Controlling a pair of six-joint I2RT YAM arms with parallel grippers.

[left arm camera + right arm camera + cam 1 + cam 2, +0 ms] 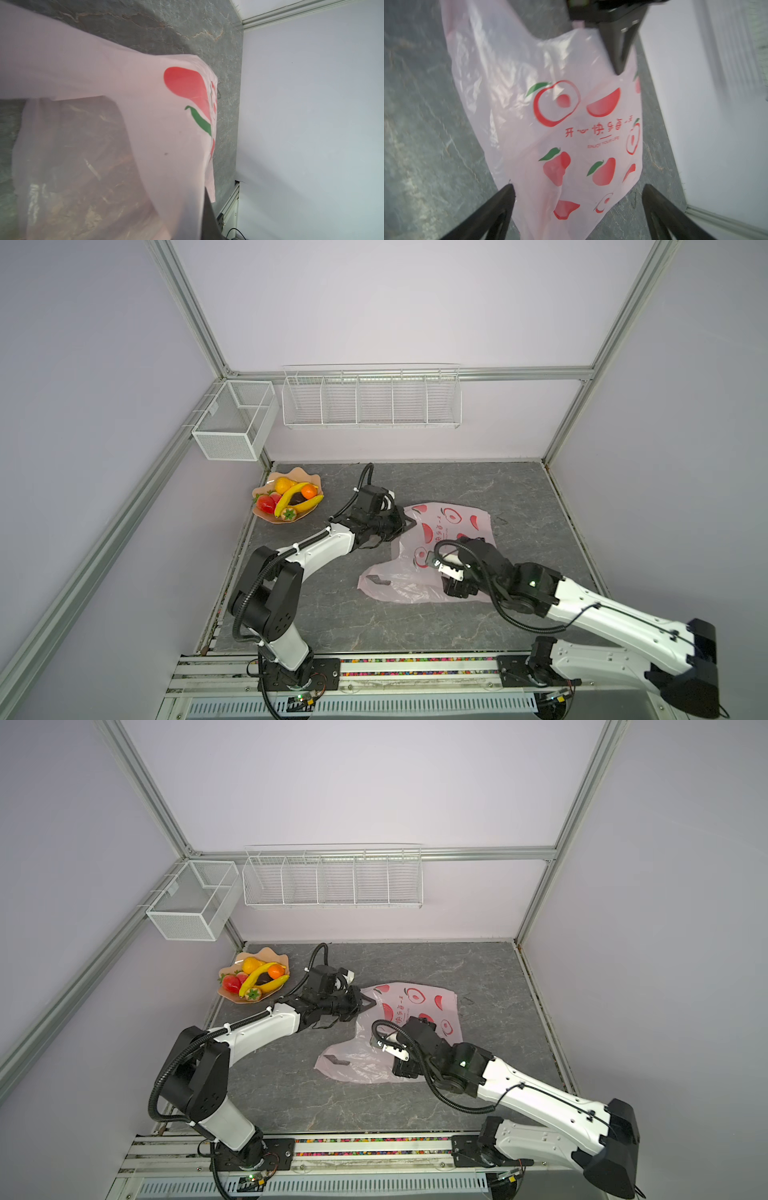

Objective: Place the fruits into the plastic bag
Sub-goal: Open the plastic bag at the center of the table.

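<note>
Pink see-through plastic bag (457, 522), printed with red fruit, lies crumpled mid-scene in both top views. The fruits (291, 497) sit close together in a peach dish (274, 519) at the far left corner. The left gripper (410, 524), pressed together, pinches the bag's far corner. From the left wrist, the bag hangs raised over a grey marbled table (166, 25). From the right wrist, the right gripper (578, 187) is spread wide over the bag, holding nothing, with a pale wall (695, 104) beside.
</note>
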